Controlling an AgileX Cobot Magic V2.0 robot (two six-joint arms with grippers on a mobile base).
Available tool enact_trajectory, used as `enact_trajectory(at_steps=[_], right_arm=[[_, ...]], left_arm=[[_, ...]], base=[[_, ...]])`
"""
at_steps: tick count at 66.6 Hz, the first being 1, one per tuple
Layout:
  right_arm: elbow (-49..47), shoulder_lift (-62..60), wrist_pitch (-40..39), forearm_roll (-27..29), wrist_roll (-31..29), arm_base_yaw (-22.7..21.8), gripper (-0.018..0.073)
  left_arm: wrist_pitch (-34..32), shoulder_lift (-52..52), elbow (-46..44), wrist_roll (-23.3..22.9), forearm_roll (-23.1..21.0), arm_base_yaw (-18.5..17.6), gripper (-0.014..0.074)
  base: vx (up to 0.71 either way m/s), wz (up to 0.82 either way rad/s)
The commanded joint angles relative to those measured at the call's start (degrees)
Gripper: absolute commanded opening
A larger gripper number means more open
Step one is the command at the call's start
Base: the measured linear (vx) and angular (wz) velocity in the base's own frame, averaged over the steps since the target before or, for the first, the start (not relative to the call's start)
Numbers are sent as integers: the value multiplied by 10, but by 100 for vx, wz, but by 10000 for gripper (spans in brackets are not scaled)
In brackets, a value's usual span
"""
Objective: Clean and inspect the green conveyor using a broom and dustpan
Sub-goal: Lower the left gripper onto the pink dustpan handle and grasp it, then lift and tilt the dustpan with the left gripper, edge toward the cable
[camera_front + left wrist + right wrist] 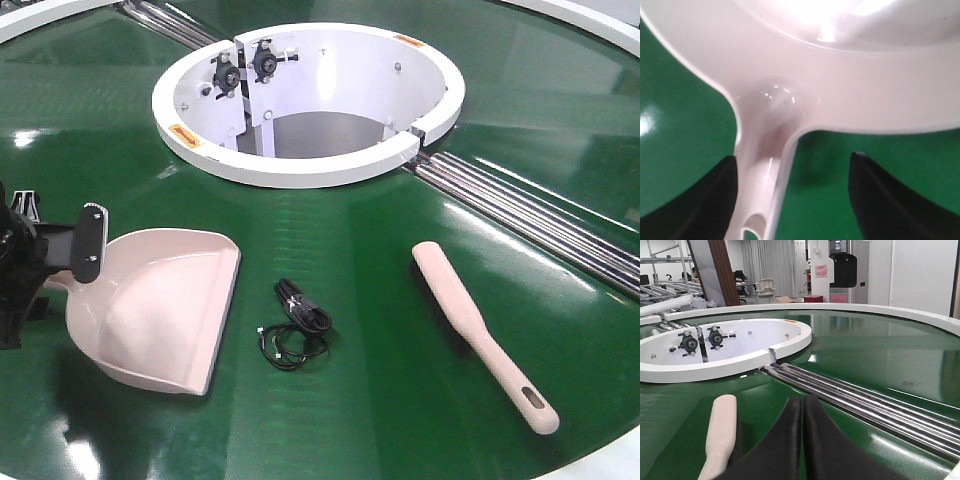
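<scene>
L gripper [792, 160] spread wide, jaws straddling the dustpan [160, 310] handle: one finger right against it, other well clear, so no grip yet. Pan lies flat on the green conveyor [400, 400], lip facing a tangle of black cable [297, 325]. Imo centre the handle betw the jaws before closing, else pan may twist. Broom [480, 335] lies further R, untouched; R gripper [803, 407] pressed closed, empty, held up well away from it. Orange stickers [407, 40] on white hub [300, 170] too small to read; no brand visible

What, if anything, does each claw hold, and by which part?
Nothing yet. The left claw is open astride the handle of the dustpan; the right claw is shut empty and raised, away from the broom.
</scene>
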Motion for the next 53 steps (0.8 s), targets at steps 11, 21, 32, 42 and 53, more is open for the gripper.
enact_trajectory(at_steps=[11,21,32,42,53], right_arm=[[7,-10,-39,-3,-3,0,-10],[7,-10,-37,-3,-3,0,-10],[7,-10,-37,-3,-3,0,-10],[7,-10,-37,-3,-3,0,-10],[7,-10,-37,-3,-3,0,-10]], left_arm=[[-27,-4,-43,4,12,0,444],[-18,17,-57,4,12,0,444],[-13,40,-57,21,12,0,442],[-14,47,-57,31,13,0,398],[-15,46,-57,32,14,0,198]], base=[[0,0],[0,0],[0,0],[0,0],[0,0]])
